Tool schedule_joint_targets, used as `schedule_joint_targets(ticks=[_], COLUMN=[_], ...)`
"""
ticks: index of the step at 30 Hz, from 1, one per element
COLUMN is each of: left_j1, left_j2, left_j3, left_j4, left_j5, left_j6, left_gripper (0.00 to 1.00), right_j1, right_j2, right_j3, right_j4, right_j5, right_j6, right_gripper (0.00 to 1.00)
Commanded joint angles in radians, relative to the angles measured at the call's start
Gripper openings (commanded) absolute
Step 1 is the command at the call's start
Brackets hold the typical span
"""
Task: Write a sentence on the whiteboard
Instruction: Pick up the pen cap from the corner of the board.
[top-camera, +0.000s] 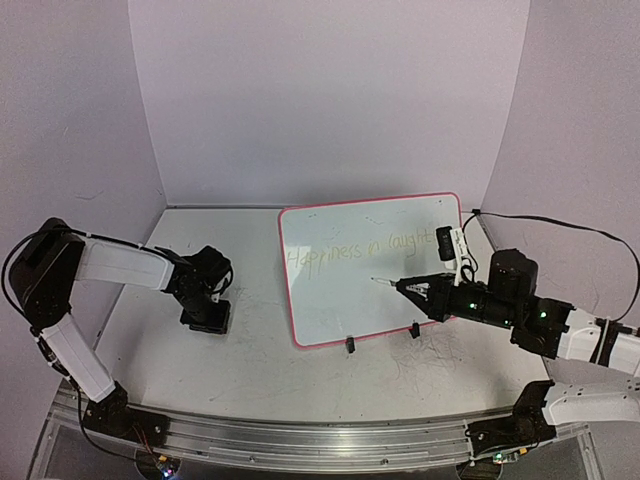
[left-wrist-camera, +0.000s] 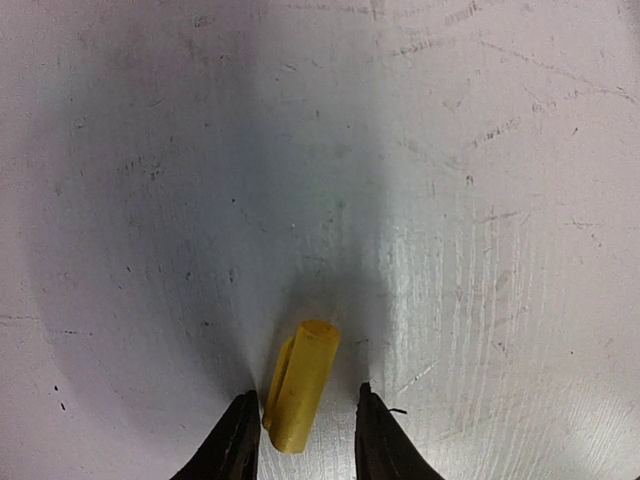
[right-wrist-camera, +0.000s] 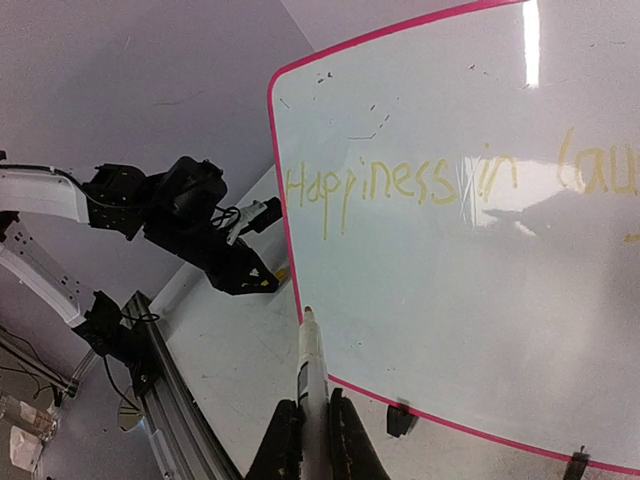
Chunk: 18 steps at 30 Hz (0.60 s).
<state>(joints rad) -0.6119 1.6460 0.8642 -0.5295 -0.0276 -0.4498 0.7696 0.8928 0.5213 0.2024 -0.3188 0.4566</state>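
The left claw (left-wrist-camera: 303, 400) is spread, a finger on each side of the yellow cap (left-wrist-camera: 303, 375) lying on the table (left-wrist-camera: 450, 200). The cap sits slightly askew between the fingers, so close squarely on its middle. The right claw (right-wrist-camera: 312, 440) grips the marker (right-wrist-camera: 310, 360), whose tip is seemingly just off the board (right-wrist-camera: 450, 330). The sentence (right-wrist-camera: 400, 185) lies beyond the tip.

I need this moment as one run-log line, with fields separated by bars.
left gripper: open, jaws astride yellow cap | right gripper: shut on marker, tip over whiteboard, contact unclear | sentence: faint yellow, visible
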Motion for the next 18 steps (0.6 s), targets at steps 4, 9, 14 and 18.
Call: schedule_joint_targets(ticks=[4, 9, 14, 18], left_j1=[-0.021, -0.035, -0.065, -0.071], left_j2=[0.047, 0.064, 0.043, -0.058], left_j3=[0.034, 0.038, 0.042, 0.024], left_j4=[-0.013, -0.02, -0.05, -0.061], left_j5=[-0.072, -0.077, -0.112, -0.129], left_j6=[0.019, 0.025, 0.004, -0.025], left_gripper=[0.28, 0.22, 0.07, 0.0], right_j1=[0.005, 0.005, 0.005, 0.005], right_j2=[-0.023, -0.034, -0.074, -0.203], right_j3=[-0.008, -0.023, -0.033, -0.033], right_j4=[0.043, 0.041, 0.01, -0.073], right_j5=[0.016, 0.027, 0.091, 0.24], right_j6=[0.007, 0.011, 0.008, 0.004], right_gripper=[0.0, 0.0, 0.0, 0.0])
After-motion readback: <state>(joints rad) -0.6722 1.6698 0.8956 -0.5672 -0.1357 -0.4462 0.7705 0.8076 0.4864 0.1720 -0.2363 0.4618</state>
